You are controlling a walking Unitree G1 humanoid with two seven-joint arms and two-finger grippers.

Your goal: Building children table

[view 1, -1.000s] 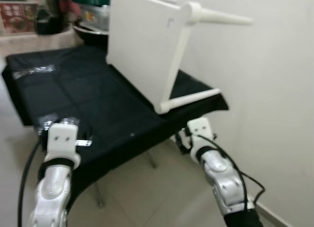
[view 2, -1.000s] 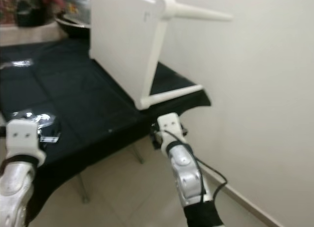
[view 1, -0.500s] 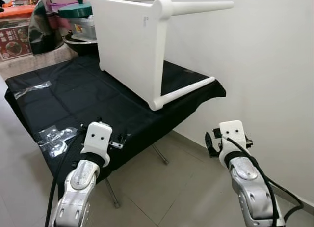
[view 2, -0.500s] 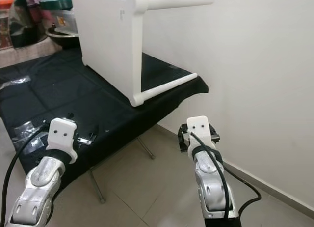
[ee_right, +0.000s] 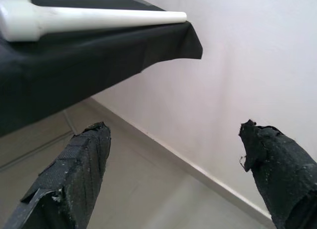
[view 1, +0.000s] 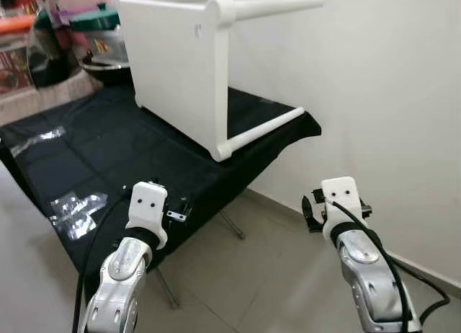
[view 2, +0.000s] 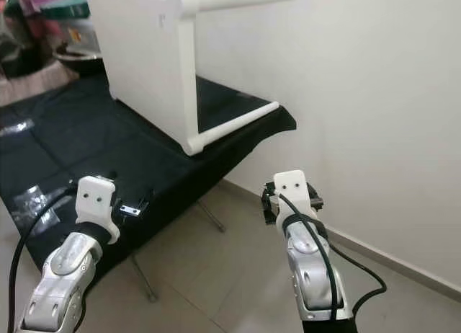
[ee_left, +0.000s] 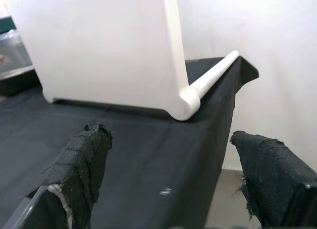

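A white children's table (view 1: 180,66) lies on its side on a black-covered work table (view 1: 94,153). Its top panel stands upright. One leg (view 1: 277,6) sticks out high toward the wall, and another leg (view 1: 263,128) rests along the cloth. My left gripper (view 1: 176,212) hovers over the near edge of the cloth, open and holding nothing. In the left wrist view the fingers (ee_left: 81,164) are spread wide and face the panel's lower corner (ee_left: 183,102). My right gripper (view 1: 310,212) is open over the floor, to the right of the work table and below its corner (ee_right: 190,38).
Clear plastic bags (view 1: 75,205) lie on the cloth at the left. Pots and boxes (view 1: 94,30) crowd the back left. A white wall (view 1: 389,95) is close on the right. Metal legs (view 1: 232,225) of the work table stand on the tiled floor (view 1: 259,275).
The view has drawn back from the work table and shifted. The right gripper, a second ago just under the cloth's edge, now stands apart from it over the floor. Both stay open.
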